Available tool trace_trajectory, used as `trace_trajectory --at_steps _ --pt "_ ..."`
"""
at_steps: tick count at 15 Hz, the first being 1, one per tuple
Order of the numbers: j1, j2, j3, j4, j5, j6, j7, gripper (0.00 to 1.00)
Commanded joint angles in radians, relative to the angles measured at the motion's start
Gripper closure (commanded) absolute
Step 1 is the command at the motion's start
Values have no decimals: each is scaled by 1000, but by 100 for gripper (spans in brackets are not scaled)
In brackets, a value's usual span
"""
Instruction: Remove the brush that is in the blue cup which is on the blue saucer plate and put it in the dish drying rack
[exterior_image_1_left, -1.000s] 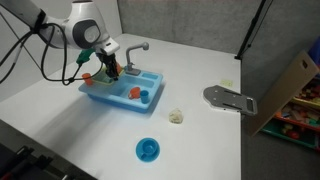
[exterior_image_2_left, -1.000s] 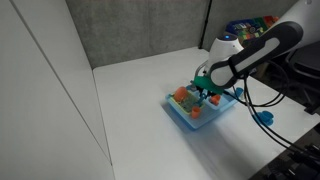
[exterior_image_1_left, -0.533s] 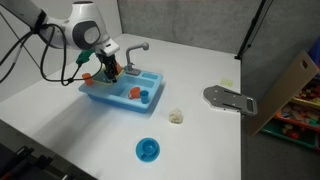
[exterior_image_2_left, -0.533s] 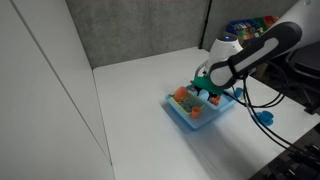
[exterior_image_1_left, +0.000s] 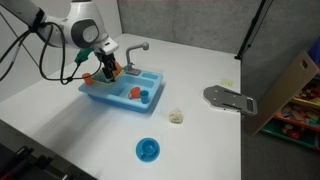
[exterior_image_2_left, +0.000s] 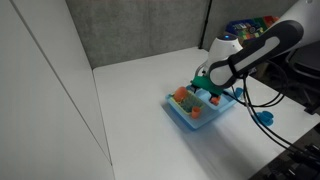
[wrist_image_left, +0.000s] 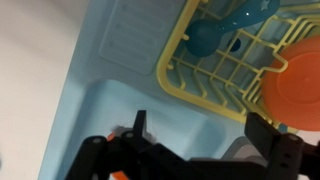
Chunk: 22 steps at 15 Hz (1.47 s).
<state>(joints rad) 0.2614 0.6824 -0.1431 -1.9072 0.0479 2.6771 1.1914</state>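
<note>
Fingers (wrist_image_left: 140, 124): spread wide apart, released, gripping nothing. Under the gap, smooth light-blue floor of the toy sink unit (wrist_image_left: 100, 95), just beside the yellow rim of the dish drying rack (wrist_image_left: 190, 82).

Gripper (wrist_image_left: 200, 130): pointed downward, low over the sink unit in both exterior views (exterior_image_1_left: 110, 72) (exterior_image_2_left: 207, 92), close to the grey faucet (exterior_image_1_left: 140, 48).

Rack contents, wrist view: slim teal utensil (wrist_image_left: 210, 38) with a round head, lying across the yellow wires; orange plate (wrist_image_left: 295, 75) just beside it. Brush: not identifiable with certainty, and too small to make out in either exterior view; impossible to tell whether the teal utensil is the brush.

Sink unit (exterior_image_1_left: 120, 102) (exterior_image_2_left: 185, 118): set toward the far edge of the white tabletop (exterior_image_1_left: 60, 125), well apart from the near edge.

Blue cup (exterior_image_1_left: 148, 148) (exterior_image_2_left: 264, 116): upright, centred on the blue saucer plate (exterior_image_1_left: 139, 153), close to the near edge of the tabletop, well apart from the sink unit.

Small white lump (exterior_image_1_left: 176, 116): between sink unit and saucer, touching neither. Flat grey item (exterior_image_1_left: 228, 98): at the side edge, next to a flat wooden panel (exterior_image_1_left: 285, 90).
</note>
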Motion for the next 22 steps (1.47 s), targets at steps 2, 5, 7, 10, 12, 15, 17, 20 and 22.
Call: trace_trajectory --at_steps 2,5,7,10,12,15,17,20,22 --pt "-16 -81 21 -59 -28 -1 -102 0" --pt "-20 -140 29 -107 -51 0 -198 0" --pt "-22 -182 32 -141 -68 -9 -265 0" --pt "-26 -254 35 -197 -84 -20 -360 0" --pt "-27 -299 35 -229 -90 -29 -409 0" --pt "-30 -361 30 -266 -108 -51 -458 0" --pt "-40 -399 35 -285 -115 -80 -489 0" --pt "-58 -457 44 -308 -124 -137 -537 0" --pt "-72 -492 50 -320 -129 -172 -558 0"
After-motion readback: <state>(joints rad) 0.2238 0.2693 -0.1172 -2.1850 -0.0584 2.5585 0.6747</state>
